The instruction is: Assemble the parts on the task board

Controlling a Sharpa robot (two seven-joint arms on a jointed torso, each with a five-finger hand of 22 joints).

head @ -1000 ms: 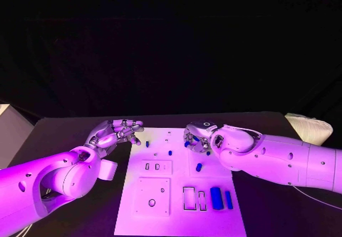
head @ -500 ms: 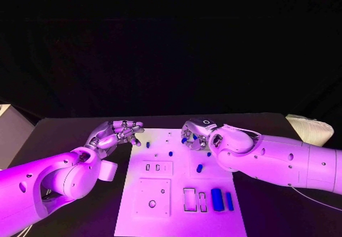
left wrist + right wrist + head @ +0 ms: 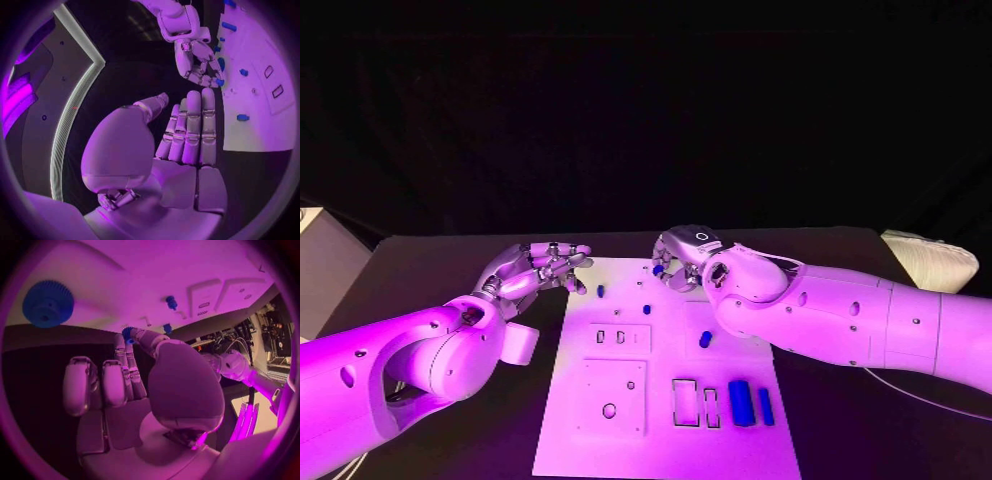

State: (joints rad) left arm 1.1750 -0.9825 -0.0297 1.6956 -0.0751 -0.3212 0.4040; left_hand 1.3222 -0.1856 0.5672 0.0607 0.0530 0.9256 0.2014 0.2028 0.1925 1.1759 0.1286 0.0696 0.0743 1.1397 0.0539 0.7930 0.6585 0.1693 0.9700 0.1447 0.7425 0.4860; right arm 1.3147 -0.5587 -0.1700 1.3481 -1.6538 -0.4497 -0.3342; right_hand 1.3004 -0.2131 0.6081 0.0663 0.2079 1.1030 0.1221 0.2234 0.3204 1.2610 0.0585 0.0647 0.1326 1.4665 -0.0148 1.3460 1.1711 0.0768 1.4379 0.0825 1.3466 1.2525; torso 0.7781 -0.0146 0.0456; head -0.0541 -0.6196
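The glossy silver right hand (image 3: 681, 262) is pinching a small blue part (image 3: 658, 269) over the flat white task board (image 3: 625, 440) at frame centre; the silver left hand (image 3: 540, 268) is held still, empty.

Left arm reaches in over the table's left side; left hand (image 3: 542, 265) hovers at the board's far left corner, fingers (image 3: 190, 130) straight and side by side, thumb apart, nothing in it. Right arm crosses from the right; right hand (image 3: 678, 262) sits above the board's far edge, palm down, fingers (image 3: 128, 365) curled, pinching a small blue part (image 3: 128, 333) against the thumb.
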